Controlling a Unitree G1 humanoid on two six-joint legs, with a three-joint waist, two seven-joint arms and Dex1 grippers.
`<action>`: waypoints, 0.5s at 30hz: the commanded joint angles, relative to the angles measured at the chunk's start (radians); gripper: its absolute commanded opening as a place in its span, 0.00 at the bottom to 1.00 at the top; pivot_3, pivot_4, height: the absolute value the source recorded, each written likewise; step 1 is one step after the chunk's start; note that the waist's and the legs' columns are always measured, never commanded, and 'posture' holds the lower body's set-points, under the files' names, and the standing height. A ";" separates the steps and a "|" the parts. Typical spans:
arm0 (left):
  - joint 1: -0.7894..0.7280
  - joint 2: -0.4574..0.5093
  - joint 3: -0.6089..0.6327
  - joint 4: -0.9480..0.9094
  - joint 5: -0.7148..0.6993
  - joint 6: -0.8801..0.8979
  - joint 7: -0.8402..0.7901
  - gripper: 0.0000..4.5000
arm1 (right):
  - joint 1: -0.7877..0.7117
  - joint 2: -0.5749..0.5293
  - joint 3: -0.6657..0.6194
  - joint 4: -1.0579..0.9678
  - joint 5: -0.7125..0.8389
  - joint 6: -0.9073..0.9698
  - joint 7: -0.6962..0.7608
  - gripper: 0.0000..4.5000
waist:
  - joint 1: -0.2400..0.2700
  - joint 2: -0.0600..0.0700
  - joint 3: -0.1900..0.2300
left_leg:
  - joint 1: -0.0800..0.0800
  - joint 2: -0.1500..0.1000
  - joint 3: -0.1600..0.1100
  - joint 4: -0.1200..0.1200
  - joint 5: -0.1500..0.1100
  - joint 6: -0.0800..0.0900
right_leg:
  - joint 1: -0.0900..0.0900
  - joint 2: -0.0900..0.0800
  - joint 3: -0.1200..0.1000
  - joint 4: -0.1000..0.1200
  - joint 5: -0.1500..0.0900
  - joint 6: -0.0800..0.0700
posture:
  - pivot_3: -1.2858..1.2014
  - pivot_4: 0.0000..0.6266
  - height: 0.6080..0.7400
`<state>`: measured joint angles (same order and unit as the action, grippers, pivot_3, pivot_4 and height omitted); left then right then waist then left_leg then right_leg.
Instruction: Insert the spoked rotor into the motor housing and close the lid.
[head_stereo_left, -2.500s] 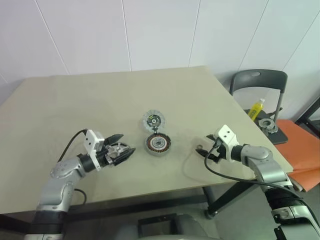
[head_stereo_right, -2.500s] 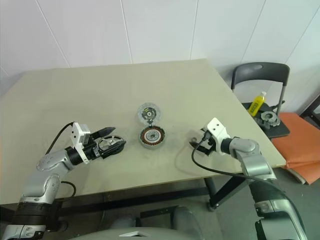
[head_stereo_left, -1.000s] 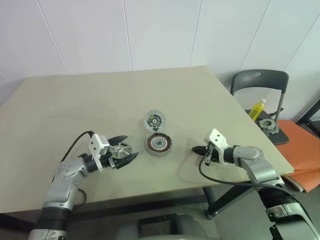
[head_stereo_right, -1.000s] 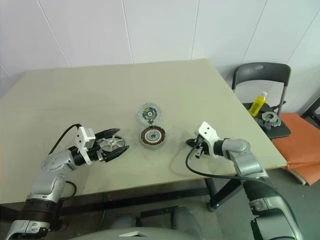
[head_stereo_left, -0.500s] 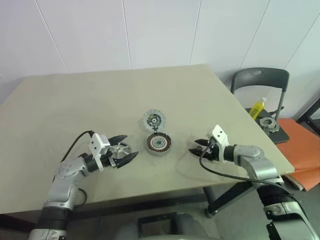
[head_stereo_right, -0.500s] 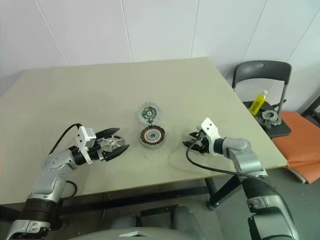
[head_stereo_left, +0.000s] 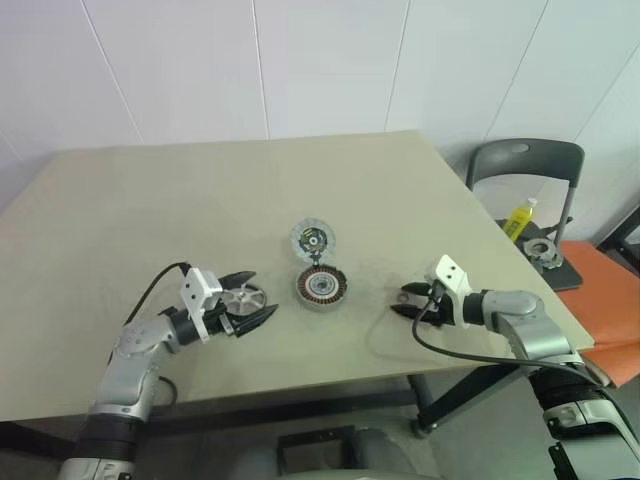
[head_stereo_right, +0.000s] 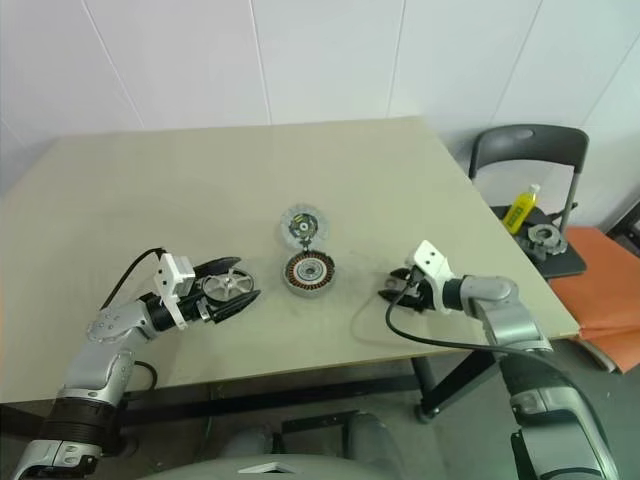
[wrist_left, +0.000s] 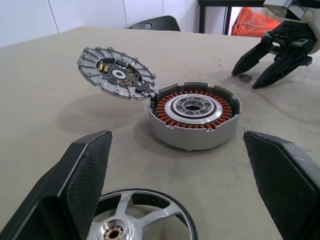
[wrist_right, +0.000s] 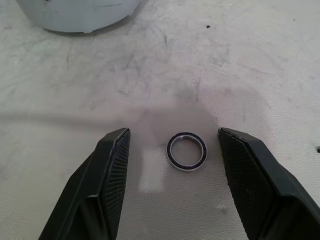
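Right jaws closing; spoked rotor (wrist_left: 140, 221) between left jaws.

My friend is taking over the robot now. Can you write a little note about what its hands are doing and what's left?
Left gripper: open around the spoked rotor, which sits between its fingers.
Right gripper: open, a small ring lying on the table between its fingers.
Motor housing: mid-table, no rotor inside, its lid hinged open behind it.
Done: nothing inserted.
Left: put the rotor in the housing, shut the lid.

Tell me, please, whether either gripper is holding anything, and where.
Nothing is held. The left gripper stands open around the spoked rotor; the right gripper is open astride a small ring.
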<state>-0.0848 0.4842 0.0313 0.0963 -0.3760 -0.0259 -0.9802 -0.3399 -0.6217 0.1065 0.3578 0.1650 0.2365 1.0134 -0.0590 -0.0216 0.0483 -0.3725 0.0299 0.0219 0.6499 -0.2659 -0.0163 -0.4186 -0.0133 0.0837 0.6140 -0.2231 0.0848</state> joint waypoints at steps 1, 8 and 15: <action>-0.014 0.005 0.005 -0.030 0.005 -0.007 0.003 1.00 | 0.026 -0.037 -0.015 0.066 -0.025 0.008 -0.002 0.53 | 0.004 -0.001 -0.001 | 0.000 0.000 0.000 0.000 0.000 0.000 | 0.000 0.000 0.000 0.000 0.000 0.000 | 0.52 0.00 1.00; -0.028 0.006 0.007 -0.013 0.008 -0.014 0.000 1.00 | 0.040 -0.025 -0.013 0.036 -0.012 0.027 0.017 0.15 | 0.013 -0.003 -0.002 | 0.001 0.000 0.000 0.000 0.000 0.000 | 0.001 0.000 0.000 0.000 0.000 0.000 | 0.52 0.00 1.00; -0.043 0.002 0.003 -0.013 0.010 -0.006 0.004 1.00 | -0.011 0.137 -0.022 -0.197 0.095 0.167 -0.061 0.15 | 0.000 -0.003 -0.002 | 0.000 0.001 0.000 0.000 0.000 0.000 | -0.001 0.001 0.000 0.002 0.000 0.000 | 0.52 0.00 1.00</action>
<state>-0.0955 0.4847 0.0279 0.1039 -0.3646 -0.0266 -0.9789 -0.3154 -0.5343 0.0700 0.2580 0.2041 0.3643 0.9756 -0.0589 -0.0243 0.0466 -0.3724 0.0312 0.0222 0.6494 -0.2659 -0.0164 -0.4212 -0.0111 0.0842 0.6178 -0.2229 0.0845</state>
